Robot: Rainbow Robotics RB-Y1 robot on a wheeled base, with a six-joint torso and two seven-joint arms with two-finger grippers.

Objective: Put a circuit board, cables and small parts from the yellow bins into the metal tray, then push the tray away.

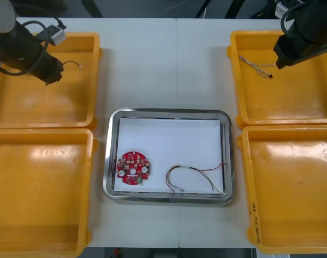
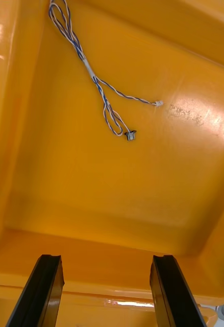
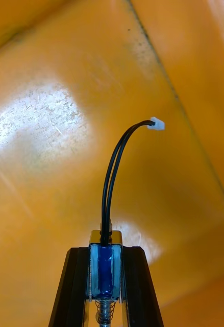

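Left tool (image 3: pixel 105 251) over glossy far-left bin (image 1: pixel 23 102), arm slanting in, pinching boxy blue part (image 3: pixel 105 268); black twin lead (image 3: pixel 114 168) arcs to white plug. Bench centre: shiny tray (image 1: pixel 169 112), white inside, holds round red board (image 1: pixel 133 167) and looped cable (image 1: pixel 191 176). Right tool (image 2: pixel 106 263) spread above far-right bin (image 2: pixel 157 168); twisted cable (image 2: pixel 99 84) on its floor.

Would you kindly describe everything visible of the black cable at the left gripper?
The black cable is two thin wires side by side, arching to a small white connector that hangs free. Its base enters a blue-wrapped small metal part with a spring, clamped in the left gripper above the far left yellow bin.
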